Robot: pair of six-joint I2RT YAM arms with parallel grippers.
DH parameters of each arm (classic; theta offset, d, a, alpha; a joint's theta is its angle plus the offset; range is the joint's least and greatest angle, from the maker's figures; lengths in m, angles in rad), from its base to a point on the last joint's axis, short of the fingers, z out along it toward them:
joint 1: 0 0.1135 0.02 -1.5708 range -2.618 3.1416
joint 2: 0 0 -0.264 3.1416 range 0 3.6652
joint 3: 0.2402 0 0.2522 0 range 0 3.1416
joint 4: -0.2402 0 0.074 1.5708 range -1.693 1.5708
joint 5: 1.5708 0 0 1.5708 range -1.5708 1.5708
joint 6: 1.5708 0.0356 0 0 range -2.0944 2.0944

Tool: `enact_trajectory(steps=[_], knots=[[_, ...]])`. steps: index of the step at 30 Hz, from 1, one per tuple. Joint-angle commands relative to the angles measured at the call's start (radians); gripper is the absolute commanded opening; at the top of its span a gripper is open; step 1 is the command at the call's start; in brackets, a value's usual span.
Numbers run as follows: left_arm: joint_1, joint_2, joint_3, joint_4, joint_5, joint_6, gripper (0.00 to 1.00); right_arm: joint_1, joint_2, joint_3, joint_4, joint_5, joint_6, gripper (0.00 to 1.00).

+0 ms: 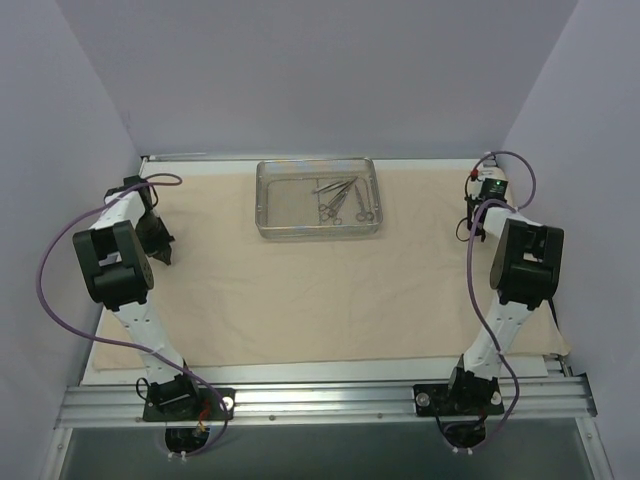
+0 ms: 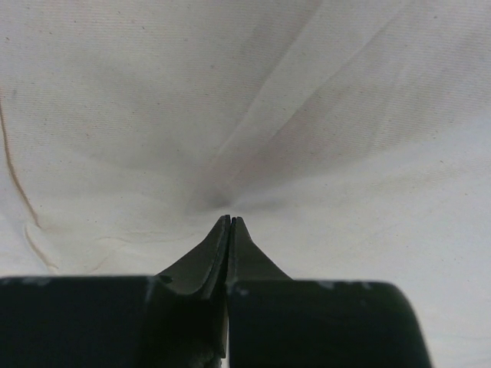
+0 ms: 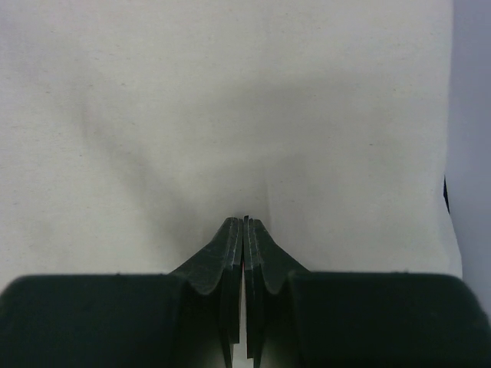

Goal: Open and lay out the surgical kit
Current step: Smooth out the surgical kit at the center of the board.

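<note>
The beige cloth wrap (image 1: 300, 300) lies opened flat across the table (image 1: 400, 371), covering nearly all of it from the left edge to the right edge of the top view. On it, in the upper centre of that frame, sits the rectangular metal mesh tray (image 1: 262, 200). The slim metal instruments (image 1: 340, 200) lie clustered inside the tray, in its right half, overlapping one another; their exact number is hard to make out.

The left tool (image 2: 230, 221) is at the left side of the top view, down at the cloth near its left border and well apart from the tray. Its fingers are clenched together. Creases in the fabric run out from the tips toward the upper right of the wrist view; I cannot tell whether a fold is caught between them.

The right tool (image 3: 245, 221) is at the upper right of the top view, near the cloth's right border. Its fingers are also clenched, over smooth cloth with only a soft dimple ahead of the tips.
</note>
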Motion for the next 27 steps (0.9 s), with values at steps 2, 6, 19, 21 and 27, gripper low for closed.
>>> enact_trajectory(steps=[2, 6, 19, 21, 27], knots=[[0.015, 0.022, 0.031, -0.004, -0.019, 0.017, 0.02, -0.030, 0.002, 0.004, -0.028, 0.036, -0.023, 0.00], [0.020, 0.038, 0.027, 0.003, -0.029, 0.022, 0.02, -0.046, 0.002, 0.006, -0.029, 0.032, -0.034, 0.00], [0.027, 0.065, 0.036, 0.010, -0.022, 0.028, 0.02, -0.059, 0.097, 0.057, -0.063, -0.019, -0.060, 0.00], [0.027, 0.065, 0.036, 0.013, -0.019, 0.028, 0.02, -0.061, 0.121, 0.066, -0.075, -0.022, -0.063, 0.00], [0.027, 0.046, 0.024, 0.014, -0.028, 0.031, 0.02, -0.059, 0.106, 0.086, -0.082, -0.017, -0.057, 0.00]])
